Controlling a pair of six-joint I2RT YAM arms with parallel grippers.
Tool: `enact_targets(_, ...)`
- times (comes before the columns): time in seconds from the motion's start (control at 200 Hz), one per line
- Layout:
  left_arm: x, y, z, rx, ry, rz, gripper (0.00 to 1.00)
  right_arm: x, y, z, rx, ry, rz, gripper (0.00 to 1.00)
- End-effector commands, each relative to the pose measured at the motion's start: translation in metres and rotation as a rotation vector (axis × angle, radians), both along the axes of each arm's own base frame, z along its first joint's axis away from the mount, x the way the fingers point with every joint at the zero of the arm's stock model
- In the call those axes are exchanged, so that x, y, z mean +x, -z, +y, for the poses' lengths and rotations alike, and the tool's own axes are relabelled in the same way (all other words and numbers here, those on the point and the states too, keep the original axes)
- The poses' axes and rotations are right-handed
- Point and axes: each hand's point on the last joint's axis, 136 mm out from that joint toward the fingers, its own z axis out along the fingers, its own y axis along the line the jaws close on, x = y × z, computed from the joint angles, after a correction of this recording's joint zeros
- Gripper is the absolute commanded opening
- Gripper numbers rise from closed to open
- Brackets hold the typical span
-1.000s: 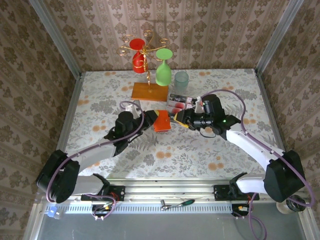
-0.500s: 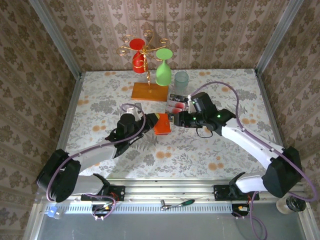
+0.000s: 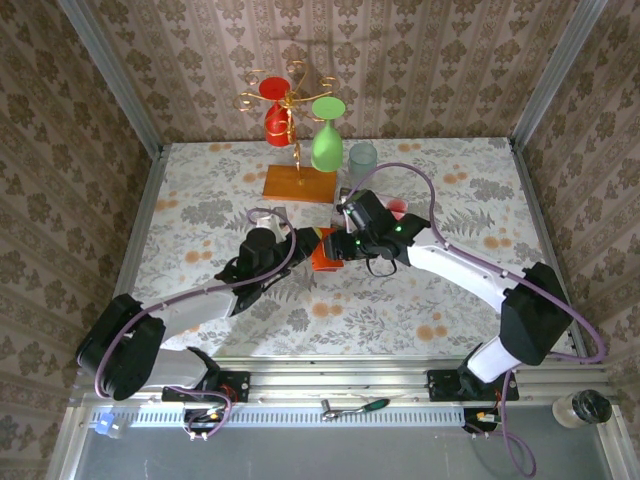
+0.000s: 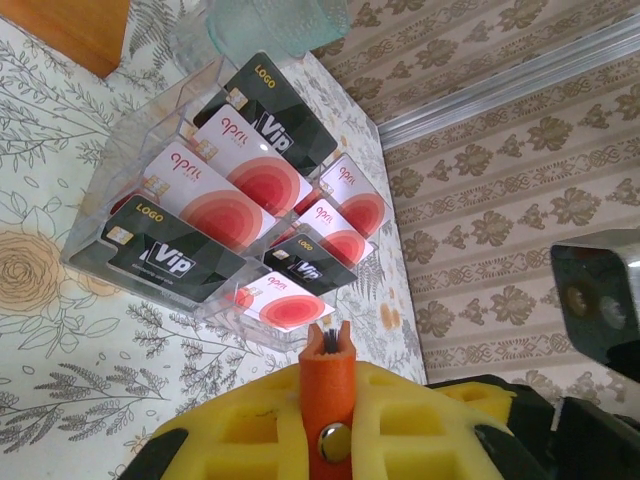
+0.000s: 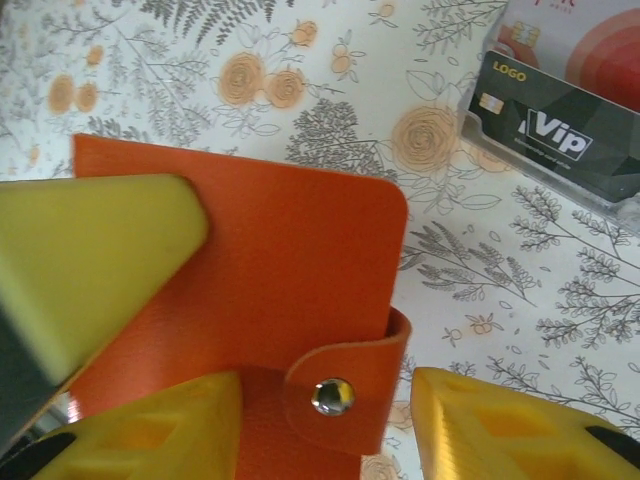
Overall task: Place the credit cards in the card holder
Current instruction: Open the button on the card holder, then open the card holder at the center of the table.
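Note:
The card holder (image 3: 324, 253) is a small orange-red wallet held just above the table's middle. My left gripper (image 3: 306, 243) is shut on it; in the left wrist view its yellow fingers (image 4: 250, 425) pinch the holder's edge (image 4: 326, 375) with the snap stud facing the camera. My right gripper (image 5: 322, 385) is open, its two yellow fingers standing either side of the holder's snap strap (image 5: 345, 395) without touching it. The credit cards (image 4: 235, 200), red-on-white and black VIP ones, stand in a clear tiered rack (image 4: 150, 130) behind the holder.
A wooden base (image 3: 298, 182) at the back carries a gold rack with a red glass (image 3: 275, 110) and a green glass (image 3: 326, 148). A clear tumbler (image 3: 362, 160) stands beside the card rack. Papered walls enclose the table.
My right gripper has swung left from beside the card rack to the card holder. The left gripper has kept the holder and edged slightly right.

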Motion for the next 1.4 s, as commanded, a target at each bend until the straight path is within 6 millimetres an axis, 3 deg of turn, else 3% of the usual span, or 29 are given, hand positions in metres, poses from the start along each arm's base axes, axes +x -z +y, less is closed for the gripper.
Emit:
enact_targets(0.0, 0.003, -0.025, -0.006, -0.035, -0.001, -0.058, 0.00, 0.002, 0.020, -0.016, -0.096, 0.041, 0.000, 0.40)
enact_targets(0.165, 0.001, -0.026, -0.008, -0.035, 0.001, -0.065, 0.00, 0.000, 0.031, -0.025, -0.111, 0.064, 0.012, 0.20)
enact_targets(0.285, 0.000, -0.026, -0.010, -0.040, 0.002, -0.069, 0.00, -0.003, 0.043, -0.032, -0.100, 0.086, 0.036, 0.00)
enact_targets(0.52, -0.001, -0.031, -0.011, -0.062, 0.010, -0.083, 0.00, -0.007, 0.087, -0.083, -0.060, 0.229, 0.126, 0.00)
enact_targets(0.58, -0.001, -0.032, -0.011, -0.067, 0.012, -0.086, 0.00, -0.008, 0.088, -0.090, -0.035, 0.241, 0.144, 0.00)
enact_targets(0.665, 0.000, -0.031, -0.011, -0.062, 0.012, -0.088, 0.00, -0.010, 0.078, -0.094, -0.003, 0.243, 0.140, 0.00)
enact_targets(0.73, 0.001, -0.029, -0.009, -0.067, 0.009, -0.083, 0.00, -0.014, 0.069, -0.096, 0.020, 0.240, 0.140, 0.14)
enact_targets(0.845, 0.004, -0.027, -0.004, -0.104, -0.002, -0.078, 0.00, -0.022, 0.030, -0.089, 0.158, 0.223, 0.085, 0.41)
enact_targets(0.985, 0.007, -0.034, 0.001, -0.180, -0.013, -0.095, 0.00, -0.022, -0.014, -0.066, 0.363, 0.184, 0.046, 0.55)
enact_targets(1.225, 0.009, -0.045, 0.001, -0.257, -0.022, -0.104, 0.00, 0.000, -0.057, -0.029, 0.554, 0.132, 0.036, 0.58)
enact_targets(1.395, 0.010, -0.048, 0.001, -0.279, -0.030, -0.104, 0.00, 0.011, -0.054, -0.012, 0.556, 0.115, 0.047, 0.58)
